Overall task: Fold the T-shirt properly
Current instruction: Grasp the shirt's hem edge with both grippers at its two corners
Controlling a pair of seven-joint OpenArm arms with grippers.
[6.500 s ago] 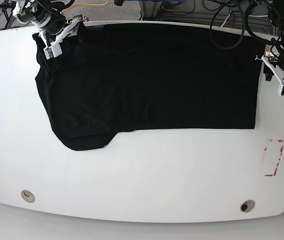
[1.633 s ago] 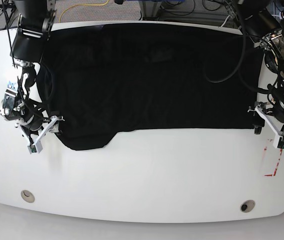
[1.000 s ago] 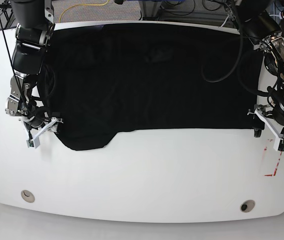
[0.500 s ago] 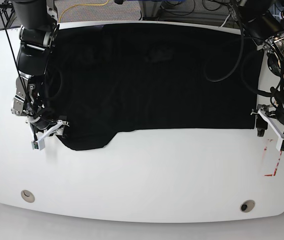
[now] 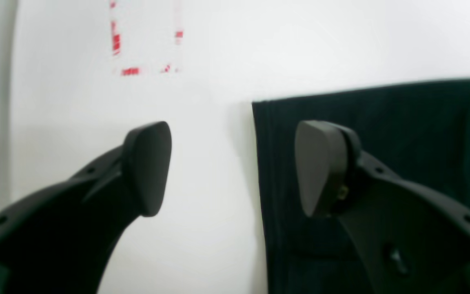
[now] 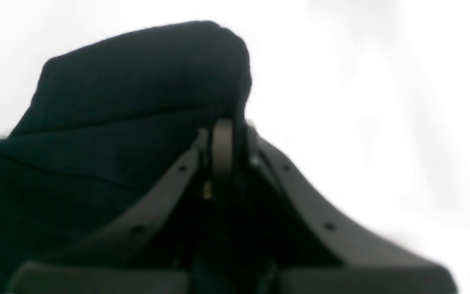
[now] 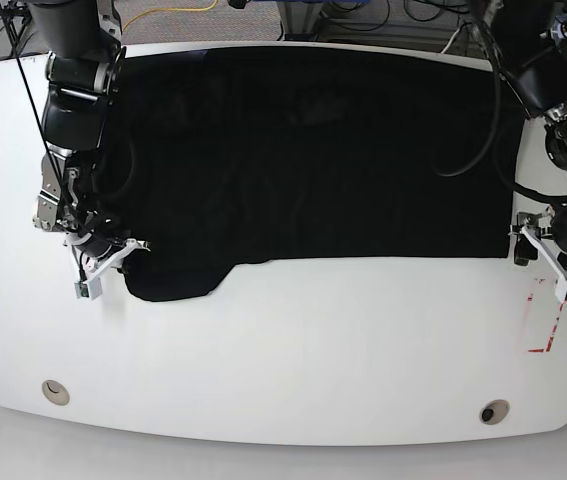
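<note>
Two end effectors at T-shirt corners | right end effector: pinched onto the bulging black sleeve fold | left end effector: spread wide, straddling the straight hem corner | T-shirt: black, flat, spread across white desk | red marks nearby

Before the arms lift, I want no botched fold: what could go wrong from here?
1. The right gripper is shut on the T-shirt at its rounded sleeve end, seemingly near the edge, so the fabric may slip out.
2. The left gripper is open, one finger over the shirt's corner and one over bare table. If only the right arm lifts, the shirt could drag askew.
</note>
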